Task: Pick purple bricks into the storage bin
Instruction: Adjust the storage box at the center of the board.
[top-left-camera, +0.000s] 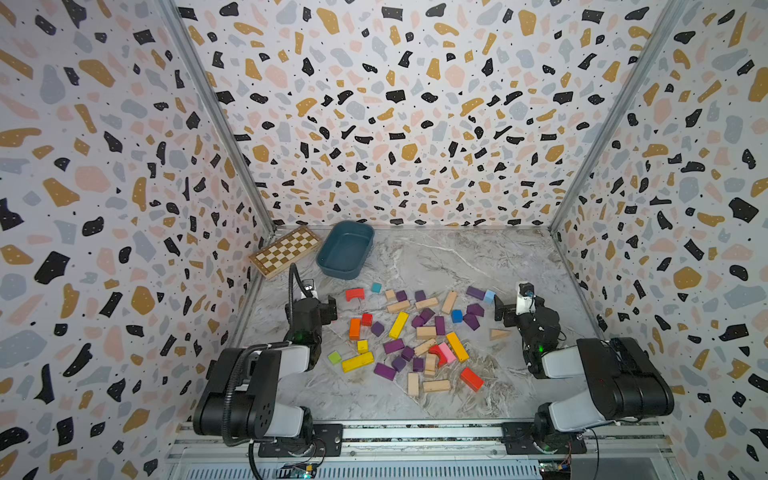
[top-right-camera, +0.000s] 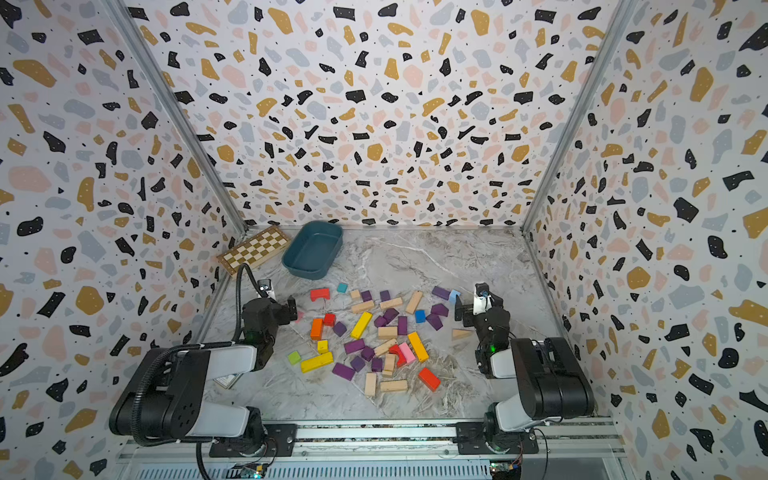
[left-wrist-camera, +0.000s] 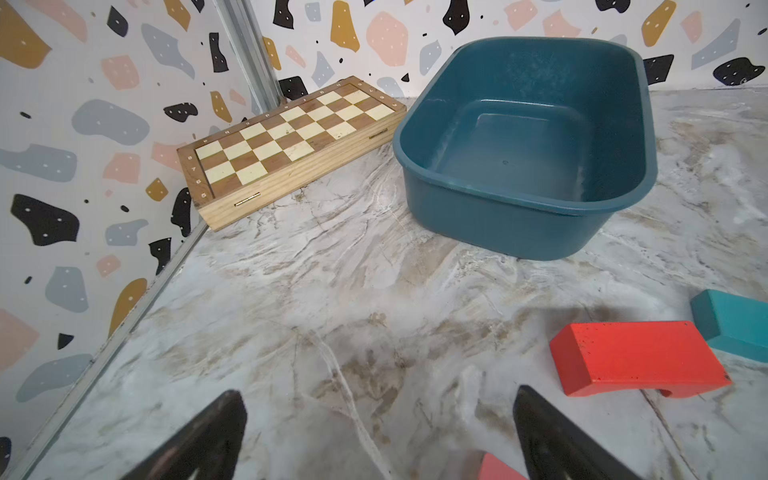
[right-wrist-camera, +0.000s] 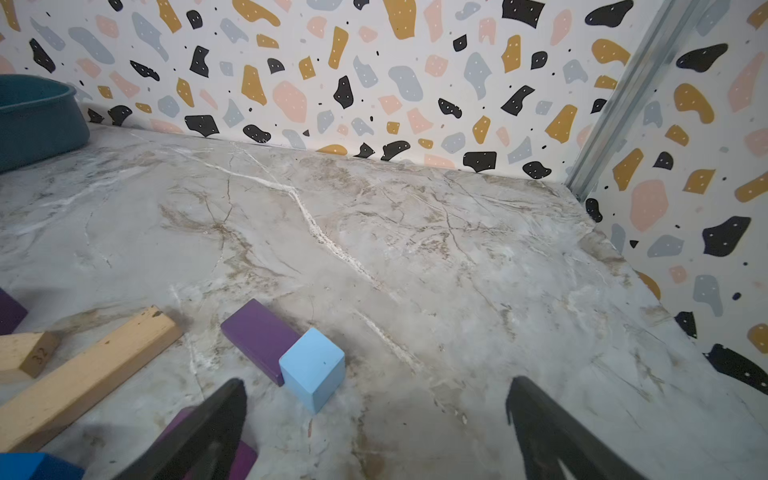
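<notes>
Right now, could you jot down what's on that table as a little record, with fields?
storage bin: dark teal, empty, at the far side beside the chessboard
purple bricks: scattered on the table among other coloured blocks; none in the bin
left pincer: open, holding nothing
right pincer: open, holding nothing

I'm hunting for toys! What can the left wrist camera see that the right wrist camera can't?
Only the left wrist view: the wooden chessboard, a red arch block and a teal block. Only the right wrist view: purple bricks, one beside a light blue cube, plus plain wooden bars. Both: the storage bin and the marble table.
</notes>
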